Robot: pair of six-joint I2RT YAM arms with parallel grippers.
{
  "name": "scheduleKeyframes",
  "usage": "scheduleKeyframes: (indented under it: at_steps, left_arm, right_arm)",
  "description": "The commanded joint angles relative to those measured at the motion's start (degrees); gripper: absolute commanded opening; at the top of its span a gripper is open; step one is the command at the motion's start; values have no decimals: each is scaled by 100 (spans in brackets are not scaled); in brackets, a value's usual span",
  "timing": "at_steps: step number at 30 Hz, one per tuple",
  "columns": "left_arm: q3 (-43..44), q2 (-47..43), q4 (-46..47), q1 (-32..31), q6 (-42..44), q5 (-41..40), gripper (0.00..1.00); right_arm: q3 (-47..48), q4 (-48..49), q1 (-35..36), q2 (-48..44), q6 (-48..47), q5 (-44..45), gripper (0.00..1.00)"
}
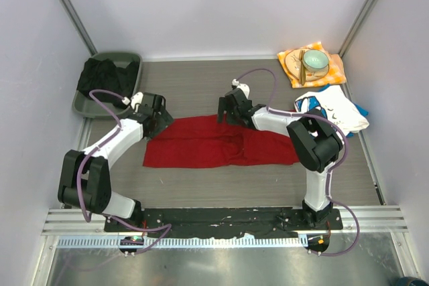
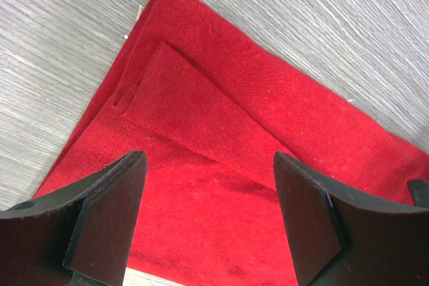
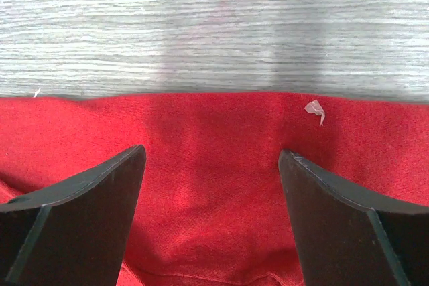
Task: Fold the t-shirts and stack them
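No legible text or labels

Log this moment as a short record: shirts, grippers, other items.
red t-shirt: folded into a long band, lying flat in the middle
printed t-shirt: folded at the right edge, lying on blue cloth
left gripper: open, over the red t-shirt's far left corner
right gripper: open, over its far edge
bin: far left, holds dark cloth
bowl: on orange cloth, far right
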Motion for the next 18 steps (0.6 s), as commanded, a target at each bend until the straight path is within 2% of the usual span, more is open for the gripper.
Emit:
scheduleKeyframes:
  at_steps: [1,7,13,15,18]
  left_arm:
    - [284,165,207,26,17,-113,81]
    - [722,700,-100,34,78,-157,79]
    - [1469,1404,-478,34,140,-350,68]
    - [1689,1544,-645,34,131,-394,61]
    - [1655,1694,-629,34,78,-368,60]
  right_arm:
    - [81,-186,-57,227,-66,-139,87]
    - [-32,-142,-48,-80,-22,-280,86]
    - [-357,33,-39,-388,49,-386,86]
    - [-463,34,-39,-494,40,-394,86]
    - [-569,78,-39,-591,-4,-377,85]
